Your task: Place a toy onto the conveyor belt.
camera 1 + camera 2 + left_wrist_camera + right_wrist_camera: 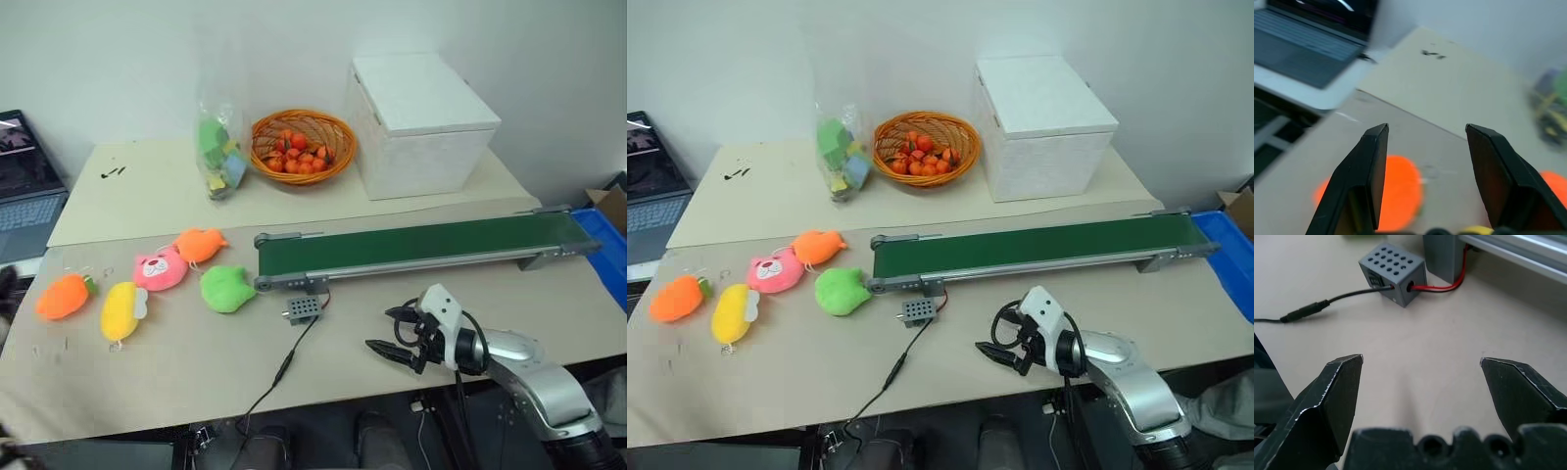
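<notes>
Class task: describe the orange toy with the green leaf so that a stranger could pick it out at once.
Start at the long green conveyor belt and follow the row of plush toys off its left end to the far table edge. The last one is the orange toy. Unlike the plain orange plush, it has a green leafy tuft.

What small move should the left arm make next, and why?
Probably lower the open left gripper straight over the toy and centre it. The toy lies at the table's left end, far from the belt. In the wrist view the orange plush sits partly behind one finger, off-centre between the empty jaws.
</notes>
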You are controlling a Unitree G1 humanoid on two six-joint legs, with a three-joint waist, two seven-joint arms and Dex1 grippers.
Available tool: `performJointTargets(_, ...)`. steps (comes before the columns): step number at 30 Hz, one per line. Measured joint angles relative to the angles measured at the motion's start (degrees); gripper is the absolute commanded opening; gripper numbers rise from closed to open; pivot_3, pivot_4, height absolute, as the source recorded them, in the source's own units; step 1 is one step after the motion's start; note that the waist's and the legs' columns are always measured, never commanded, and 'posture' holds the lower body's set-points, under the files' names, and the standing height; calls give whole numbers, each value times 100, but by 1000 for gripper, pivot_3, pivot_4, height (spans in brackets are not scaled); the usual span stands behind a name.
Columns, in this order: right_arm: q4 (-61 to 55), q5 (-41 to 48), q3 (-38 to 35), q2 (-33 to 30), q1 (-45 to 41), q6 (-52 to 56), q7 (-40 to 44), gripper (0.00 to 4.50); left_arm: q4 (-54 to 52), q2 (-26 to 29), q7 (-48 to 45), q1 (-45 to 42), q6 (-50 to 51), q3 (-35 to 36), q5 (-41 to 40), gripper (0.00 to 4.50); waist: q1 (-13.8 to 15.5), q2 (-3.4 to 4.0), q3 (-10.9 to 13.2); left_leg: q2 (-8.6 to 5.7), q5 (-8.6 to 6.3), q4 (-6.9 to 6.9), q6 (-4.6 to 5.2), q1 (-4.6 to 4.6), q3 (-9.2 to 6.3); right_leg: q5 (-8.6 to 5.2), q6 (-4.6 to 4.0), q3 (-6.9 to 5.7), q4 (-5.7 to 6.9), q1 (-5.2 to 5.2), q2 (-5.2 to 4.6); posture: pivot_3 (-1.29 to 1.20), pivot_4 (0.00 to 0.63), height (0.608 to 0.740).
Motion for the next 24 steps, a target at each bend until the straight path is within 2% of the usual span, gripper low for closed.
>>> performJointTargets(2, -5, 1, 10, 29, -12, 0, 2, 4500, 908, 527, -435, -350, -405, -227, 360, 2665, 99, 1, 0, -3, -1, 1, 2, 3, -4, 0, 0, -16, -6, 5, -7, 0, 150, 740)
performJointTargets(9, -5, -7, 44, 77, -31, -5, -14, 4500, 2604, 705, -1341, -1423, -1244, -1238, 1256, 2665, 146, -22, -7, -2, -3, 0, 4, 20, -3, 1, -1, -24, 7, 17, -9, 0, 150, 740)
performJointTargets(16, -83, -7, 36, 126, 185, -5, -72, 4500, 3199, 719, -2111, -1936, -1911, -2118, 2109, 2665, -15, -25, -9, 1, -7, 0, 11, 14, 12, 2, -2, -28, 18, 8, -10, 0, 150, 740)
performJointTargets(24, -360, -1, -178, 126, 432, 7, -233, 4500, 3535, 834, -1943, -2246, -1935, -2598, 2827, 2665, -10, -25, -8, 2, -8, 4, 13, 17, 15, 2, -2, -28, 16, 7, -10, 0, 150, 740)
